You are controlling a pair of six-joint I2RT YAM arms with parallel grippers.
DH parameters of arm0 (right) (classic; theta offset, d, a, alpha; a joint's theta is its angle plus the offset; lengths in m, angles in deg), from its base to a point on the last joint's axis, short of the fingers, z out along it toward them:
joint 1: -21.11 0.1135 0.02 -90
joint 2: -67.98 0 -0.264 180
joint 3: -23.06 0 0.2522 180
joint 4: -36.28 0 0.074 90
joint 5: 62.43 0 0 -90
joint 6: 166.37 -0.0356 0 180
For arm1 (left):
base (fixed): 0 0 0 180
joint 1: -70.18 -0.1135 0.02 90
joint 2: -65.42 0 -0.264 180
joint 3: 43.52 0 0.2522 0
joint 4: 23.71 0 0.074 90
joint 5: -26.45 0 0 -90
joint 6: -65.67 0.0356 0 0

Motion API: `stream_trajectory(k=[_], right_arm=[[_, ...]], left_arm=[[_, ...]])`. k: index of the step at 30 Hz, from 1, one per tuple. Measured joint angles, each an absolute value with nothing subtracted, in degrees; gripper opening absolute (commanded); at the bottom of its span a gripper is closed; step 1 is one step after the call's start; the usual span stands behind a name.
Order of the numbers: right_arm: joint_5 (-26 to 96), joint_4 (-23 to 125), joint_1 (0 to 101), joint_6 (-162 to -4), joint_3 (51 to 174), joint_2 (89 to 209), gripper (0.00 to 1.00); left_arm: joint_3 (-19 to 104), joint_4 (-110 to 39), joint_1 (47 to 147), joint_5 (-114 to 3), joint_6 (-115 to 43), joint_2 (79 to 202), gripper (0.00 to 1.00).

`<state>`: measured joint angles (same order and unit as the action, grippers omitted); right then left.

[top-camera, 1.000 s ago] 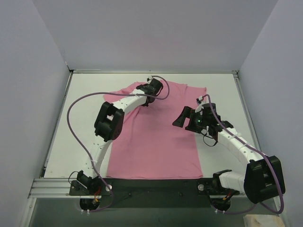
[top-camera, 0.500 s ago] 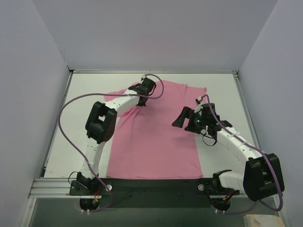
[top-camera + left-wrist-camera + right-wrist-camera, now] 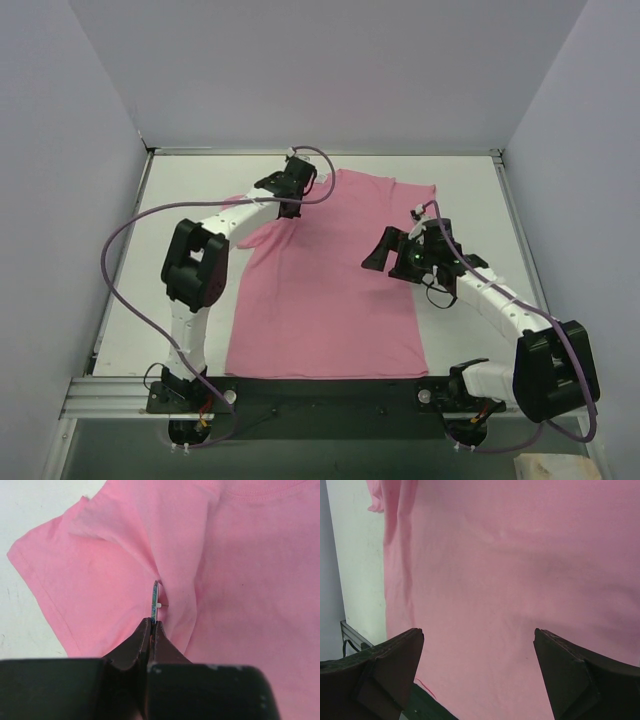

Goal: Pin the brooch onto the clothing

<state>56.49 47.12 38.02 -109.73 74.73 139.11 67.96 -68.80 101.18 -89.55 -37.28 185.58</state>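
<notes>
The left hand [image 3: 151,626] pinches what looks like the brooch [image 3: 155,595], seen edge-on, at a fold of the clothing [image 3: 330,300] near its far-left sleeve. The right hand [image 3: 388,255] hangs wide open above the clothing's right side.

You are looking at the clothing [image 3: 330,300], a plain pink short-sleeved T-shirt, lying spread on the counter [image 3: 180,200] across the middle of the overhead frame. Its collar is pointing toward the top and its hem toward the bottom. Its sleeve at the upper left is bunching into folds. In the left wrist view the brooch [image 3: 155,597] is standing edge-on at frame centre, a thin greenish-grey sliver. It is sitting pinched in the left claw [image 3: 151,625], in front of a raised crease beside that sleeve.
</notes>
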Motion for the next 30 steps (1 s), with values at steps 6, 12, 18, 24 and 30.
stream_trajectory(k=[6,12,18,24,30], right_arm=[[56.6,46.4,38.6,-109.9,74.8,140.8,1.00],[57.0,46.4,39.4,-110.0,75.9,142.7,1.00],[57.0,45.9,40.0,-110.3,79.5,144.6,0.99],[57.0,45.5,40.2,-110.3,84.0,148.0,0.99],[57.3,45.1,41.1,-110.3,88.2,152.1,0.99]], left_arm=[[64.3,-66.4,100.2,-87.4,-37.5,182.5,0.00],[59.3,-62.9,99.5,-83.6,-37.7,178.2,0.00],[55.2,-59.0,99.0,-79.5,-37.7,174.4,0.00],[51.8,-54.8,98.5,-75.2,-37.7,172.2,0.00],[46.0,-50.2,98.1,-69.9,-37.7,168.4,0.00]])
